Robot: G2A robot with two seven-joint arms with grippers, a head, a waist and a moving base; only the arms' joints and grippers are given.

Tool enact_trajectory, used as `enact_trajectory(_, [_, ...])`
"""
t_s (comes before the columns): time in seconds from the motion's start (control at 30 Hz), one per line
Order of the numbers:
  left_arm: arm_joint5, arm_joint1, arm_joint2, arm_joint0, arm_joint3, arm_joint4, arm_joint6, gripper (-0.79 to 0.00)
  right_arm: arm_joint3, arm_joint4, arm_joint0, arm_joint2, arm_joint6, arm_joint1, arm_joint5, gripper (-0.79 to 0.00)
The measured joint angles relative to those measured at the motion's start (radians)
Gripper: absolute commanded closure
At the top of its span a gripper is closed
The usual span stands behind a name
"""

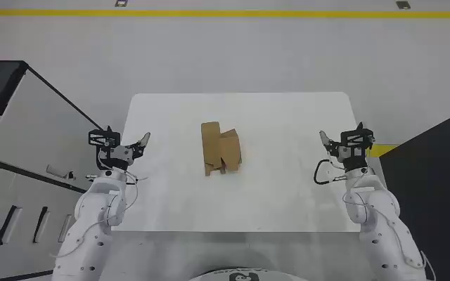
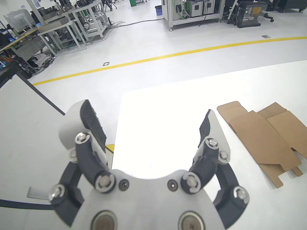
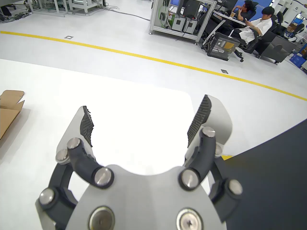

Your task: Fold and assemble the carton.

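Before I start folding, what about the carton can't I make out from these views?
Top view: carton too small to read creases or tabs.
Left wrist view: one corner cut off by the frame edge.
Right wrist view: most of it cut off by the frame edge.
Underside: hidden against the table.

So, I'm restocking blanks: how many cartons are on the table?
1: a flattened carton at the middle of the table; another beneath it cannot be ruled out.

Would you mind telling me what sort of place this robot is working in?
Most likely a robotics lab or workshop hall: an aluminium-frame equipment rack, cluttered workbenches, and a yellow line painted across the pale floor beyond the white table.
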Motion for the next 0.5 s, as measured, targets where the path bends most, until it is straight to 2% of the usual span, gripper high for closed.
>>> enact_trajectory(0.33, [-0.015,-0.001,0.01,0.0,-0.012,0.004,0.007,-0.785,0.0,0.0,0.0,0.0,0.0,0.0,0.0,-0.785])
enact_trajectory(0.5, [-0.043,-0.007,0.082,-0.003,-0.038,0.045,0.007,-0.785,0.0,0.0,0.0,0.0,0.0,0.0,0.0,-0.785])
